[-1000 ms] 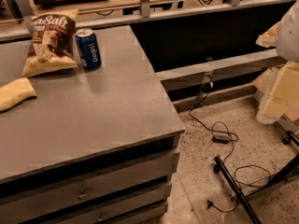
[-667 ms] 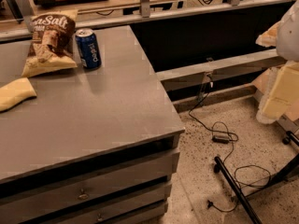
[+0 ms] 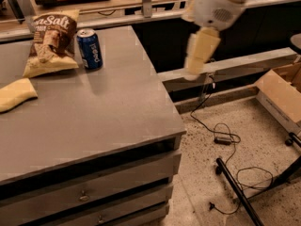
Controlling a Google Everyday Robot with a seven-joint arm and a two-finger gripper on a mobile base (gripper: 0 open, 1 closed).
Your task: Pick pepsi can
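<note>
Currently the gripper (image 3: 195, 62) hangs past the table (image 3: 117, 117) edge, upper right of centre, with nothing to be seen in its grip but whether it's open or closed impossible to tell, with the upright pepsi can (image 3: 89, 49) well to its left beside the chip bag (image 3: 51, 41).

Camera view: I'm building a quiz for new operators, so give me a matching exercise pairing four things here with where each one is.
Things:
1. pepsi can
2. chip bag
3. gripper
4. cardboard box

Places:
A. on the floor, far right
B. upright on the table, just right of the bag
C. in the air, past the table's right edge
D. standing at the table's back left

Pairs: 1-B, 2-D, 3-C, 4-A
</note>
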